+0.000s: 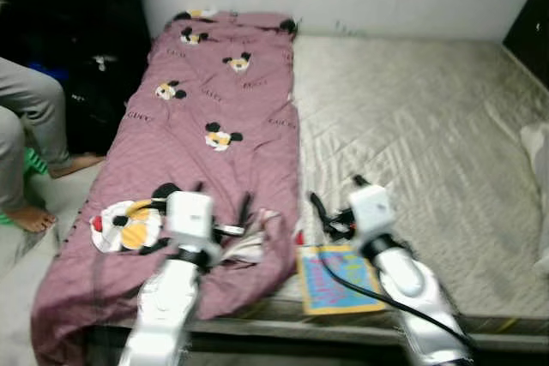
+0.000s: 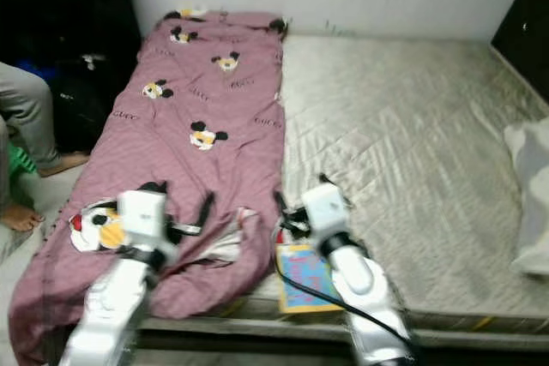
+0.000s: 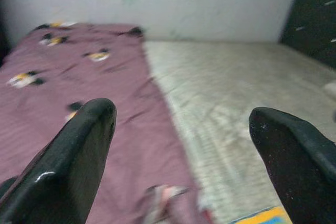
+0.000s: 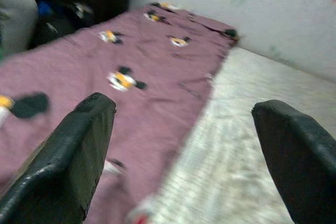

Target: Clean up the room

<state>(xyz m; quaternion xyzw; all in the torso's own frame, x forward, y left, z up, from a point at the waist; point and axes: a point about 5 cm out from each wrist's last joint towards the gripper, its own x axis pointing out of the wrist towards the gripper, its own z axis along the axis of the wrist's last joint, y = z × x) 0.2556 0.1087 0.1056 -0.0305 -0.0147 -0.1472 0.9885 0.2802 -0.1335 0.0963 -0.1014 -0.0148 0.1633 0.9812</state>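
Both arms out over the near edge of the bed. Left gripper [image 1: 221, 207] has its fingers spread wide, nothing in them, hovering above the bunched near corner of the purple blanket [image 1: 219, 100]. Right gripper [image 1: 336, 205] also spread and empty, sitting over the seam where blanket meets bare mattress [image 1: 420, 126].

Blanket lies folded in a long strip down the left side of the bed, from the far wall to the near edge. Near corner is rumpled, with a flap turned up.

Risks, my read:
- Loose flap is thin and layered. A pinch could catch one layer and drag the whole strip sideways off the left side.
- Colourful book [image 1: 336, 280] lies flat on the near mattress edge, just right of the blanket corner, under the right forearm. A sweep of that arm or a tug on the cloth could knock it to the floor.
- Black cable along the right arm hangs close to the book; could snag it.
- Person's legs [image 1: 34, 117] at the far left beside the bed. Any leftward swing or step gets close to the bare feet.
- Wrist views are blurred, so aim on the cloth edge is uncertain.
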